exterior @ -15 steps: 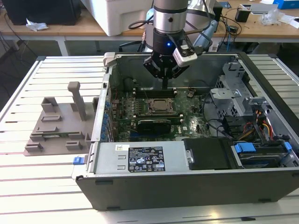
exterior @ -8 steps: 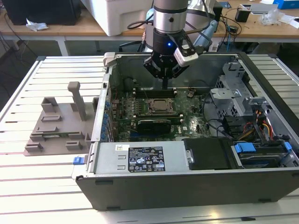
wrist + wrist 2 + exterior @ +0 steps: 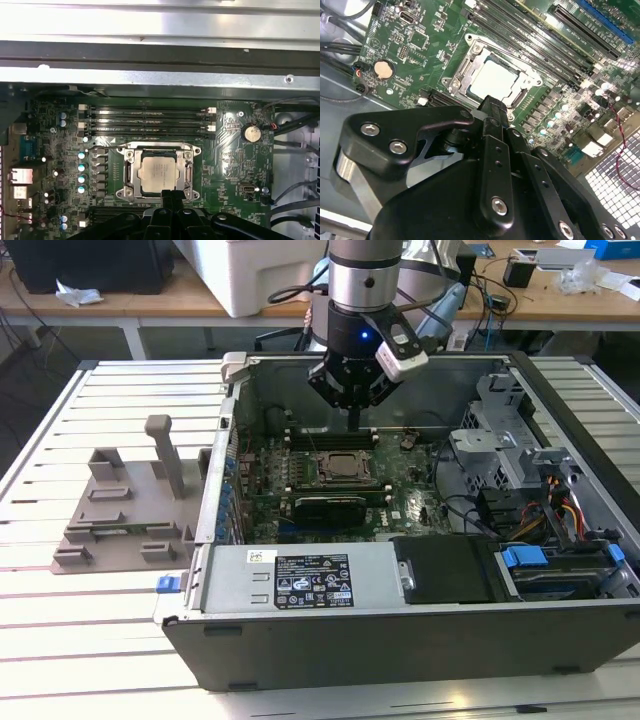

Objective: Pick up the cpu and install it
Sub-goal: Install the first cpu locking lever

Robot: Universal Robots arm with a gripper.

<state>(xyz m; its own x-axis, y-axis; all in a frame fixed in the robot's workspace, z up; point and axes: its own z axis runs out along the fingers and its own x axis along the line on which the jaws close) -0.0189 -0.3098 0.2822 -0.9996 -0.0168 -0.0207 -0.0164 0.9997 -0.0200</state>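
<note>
In the exterior view, the nearest thing is the open computer case [image 3: 420, 630], lying on its side on the slatted metal worktop [image 3: 90, 640]. Along its near wall sits the grey power supply [image 3: 300, 575], carrying a black label with rows of small marks too fine to make out. Beside it, toward the exterior view's right, are a black panel [image 3: 445, 570] and blue-tabbed drive bays [image 3: 560, 570], partly cut off by the case wall. On the worktop at the exterior view's left stands a grey plastic fixture [image 3: 125, 510] with upright posts.

Deeper in the case lies the green motherboard [image 3: 330, 495]. The cpu [image 3: 159, 171] sits in the socket [image 3: 159, 172] at the board's middle, its silvery top facing up, framed by the metal bracket; it shows in both wrist views [image 3: 495, 80], and faint print on its lid cannot be read. A round coin cell [image 3: 251, 133] lies near one board edge, and black memory slots [image 3: 147, 120] run past the socket.

The end effector [image 3: 355, 420] hangs above the socket, its dark fingers [image 3: 494, 107] drawn together into one narrow tip, closed on nothing. The tip covers the socket's nearest edge in both wrist views.

Farthest back, a wooden bench [image 3: 560, 295] carries cables and boxes, cut off by the frame's edge.
</note>
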